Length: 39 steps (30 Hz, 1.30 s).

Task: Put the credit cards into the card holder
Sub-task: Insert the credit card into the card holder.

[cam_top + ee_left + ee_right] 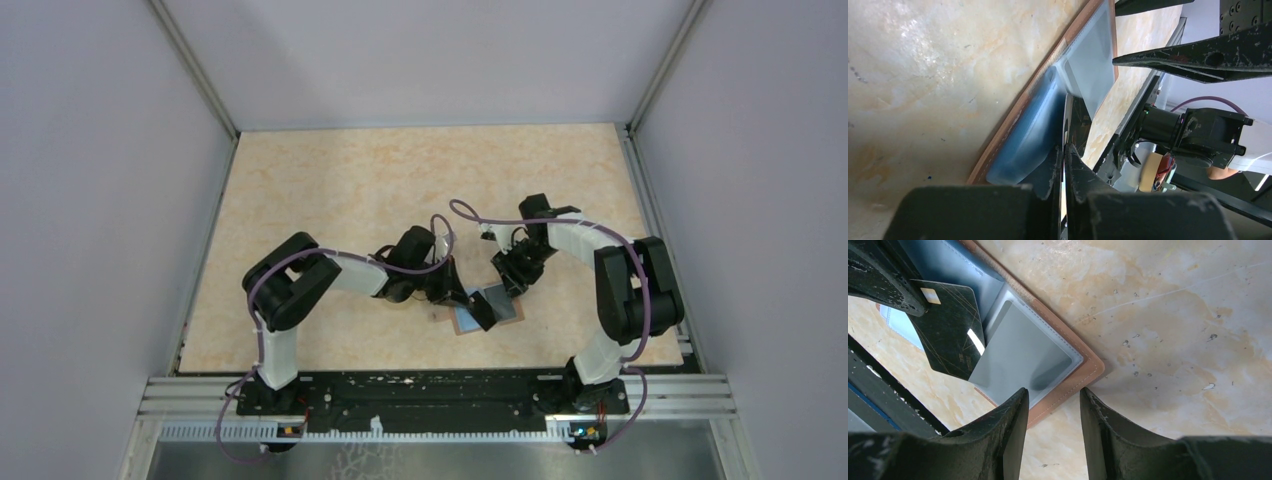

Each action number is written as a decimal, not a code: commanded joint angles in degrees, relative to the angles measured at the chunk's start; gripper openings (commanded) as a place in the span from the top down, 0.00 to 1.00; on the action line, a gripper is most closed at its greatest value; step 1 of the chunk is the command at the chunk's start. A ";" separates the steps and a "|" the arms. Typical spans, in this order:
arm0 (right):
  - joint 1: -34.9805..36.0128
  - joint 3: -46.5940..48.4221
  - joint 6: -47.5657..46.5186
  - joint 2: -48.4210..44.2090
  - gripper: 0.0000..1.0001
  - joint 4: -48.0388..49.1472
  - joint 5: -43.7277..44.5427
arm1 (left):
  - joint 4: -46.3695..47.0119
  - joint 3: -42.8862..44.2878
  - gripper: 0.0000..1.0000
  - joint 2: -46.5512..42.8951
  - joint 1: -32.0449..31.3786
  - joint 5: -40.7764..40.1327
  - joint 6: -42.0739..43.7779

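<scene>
The card holder (507, 306) lies open near the table's front edge, reddish-brown outside, light blue inside (1030, 135), with a clear pocket (1023, 350). My left gripper (472, 298) is shut on a black credit card (486, 313) and holds it tilted over the open holder. The card shows edge-on in the left wrist view (1074, 125) between my left gripper's (1064, 149) jaws, and flat with a gold chip in the right wrist view (950, 330). My right gripper (513, 283) is partly open; in its own view (1053, 402) its jaws straddle the holder's brown corner (1083, 375). No other cards show.
The marbled beige table (400, 180) is walled on three sides by grey panels. A black metal rail (430, 385) with the arm bases runs along the front edge. The two grippers are close together over the holder.
</scene>
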 commanded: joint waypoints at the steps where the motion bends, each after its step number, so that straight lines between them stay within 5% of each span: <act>1: 1.04 -0.16 -0.38 1.47 0.57 1.08 0.23 | -2.38 1.36 0.93 1.96 -0.53 -0.86 0.50; 22: 1.43 0.17 0.09 0.56 0.57 1.20 -1.35 | -10.96 7.02 0.78 3.28 -1.94 -4.59 3.51; 39: 1.43 -1.16 0.43 -10.70 0.57 6.22 -3.12 | -19.59 11.50 0.79 5.35 -1.93 -5.91 5.76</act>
